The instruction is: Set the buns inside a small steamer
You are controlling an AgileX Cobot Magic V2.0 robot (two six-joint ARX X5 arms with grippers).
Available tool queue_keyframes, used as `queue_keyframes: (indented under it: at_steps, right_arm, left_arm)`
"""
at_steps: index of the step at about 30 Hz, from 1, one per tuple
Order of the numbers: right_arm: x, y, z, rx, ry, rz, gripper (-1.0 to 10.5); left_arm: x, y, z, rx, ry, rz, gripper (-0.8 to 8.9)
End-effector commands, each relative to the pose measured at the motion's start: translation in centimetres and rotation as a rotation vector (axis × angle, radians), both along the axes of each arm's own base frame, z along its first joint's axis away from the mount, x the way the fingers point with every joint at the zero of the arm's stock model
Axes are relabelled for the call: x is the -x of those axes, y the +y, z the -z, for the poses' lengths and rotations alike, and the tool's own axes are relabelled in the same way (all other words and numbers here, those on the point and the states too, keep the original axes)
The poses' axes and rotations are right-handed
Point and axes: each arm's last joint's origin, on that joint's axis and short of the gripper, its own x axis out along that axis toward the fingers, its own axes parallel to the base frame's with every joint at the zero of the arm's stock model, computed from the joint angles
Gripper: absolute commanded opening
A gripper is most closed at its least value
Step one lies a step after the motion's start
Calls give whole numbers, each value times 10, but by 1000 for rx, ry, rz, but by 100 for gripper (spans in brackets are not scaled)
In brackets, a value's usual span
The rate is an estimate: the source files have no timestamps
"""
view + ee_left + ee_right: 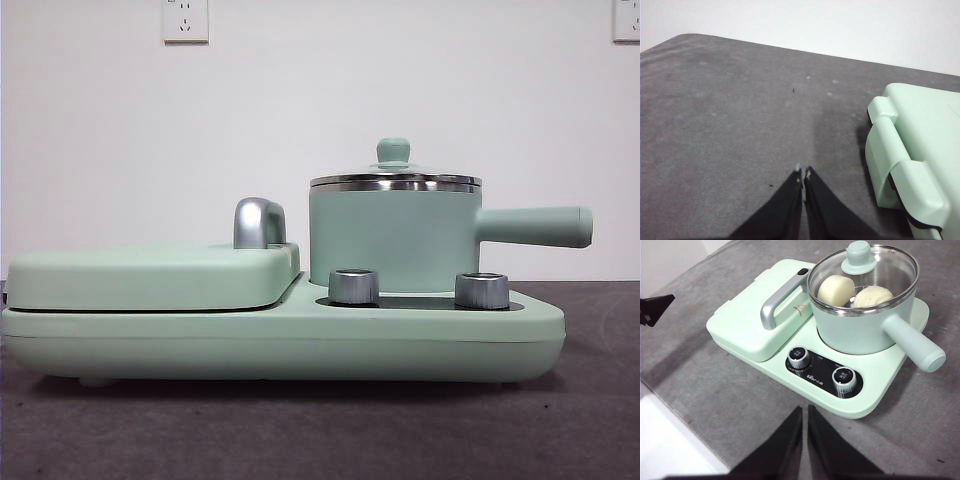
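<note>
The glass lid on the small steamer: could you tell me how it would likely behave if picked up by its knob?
The glass lid looks rigid and probably breakable, being clear glass. Its steel rim suggests some weight. The rounded knob seems smooth, so an end effector might slip; if dropped, the round lid could roll.

Closed green griddle [150, 275], two chrome knobs [353, 286], grey table [300, 430].

Front view: mint-green round steamer pot [395, 238] wall hides inside contents. Left wrist view: pale green cooker base [920, 160] cut off at edge. Printed text on black control panel [821, 374] too small to read.
</note>
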Motion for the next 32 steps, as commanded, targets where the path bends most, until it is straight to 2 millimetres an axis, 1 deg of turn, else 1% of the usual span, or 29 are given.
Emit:
queue_keyframes:
  at_steps: [1, 8, 11, 14, 17, 23, 25, 28, 32]
  right_arm:
    - [0, 0, -3, -5, -17, -7, 16]
    - [2, -2, -4, -16, -34, 9, 16]
    - [3, -7, -3, -26, -53, 76, 16]
    - [0, -12, 3, -41, -98, 187, 16]
    - [-7, -16, 15, -74, -197, 287, 16]
    - [-26, -23, 55, -131, -452, 427, 16]
    - [-29, -26, 70, -127, -472, 461, 16]
    - [-31, -29, 88, -86, -473, 497, 16]
    - [-36, -31, 104, -40, -462, 555, 16]
  left_arm:
    - [-1, 0, 6, -7, 17, -4, 10]
    - [-1, 0, 6, -7, 17, -4, 10]
    - [-1, 0, 6, -7, 17, -4, 10]
    - [-1, 0, 6, -6, 17, -4, 10]
    - [-1, 0, 6, -7, 17, -4, 10]
    - [-1, 0, 6, -7, 17, -4, 10]
    - [-1, 0, 6, -6, 17, -4, 10]
    - [-1, 0, 6, -7, 17, -4, 10]
    - [-1, 0, 6, -7, 17, -4, 10]
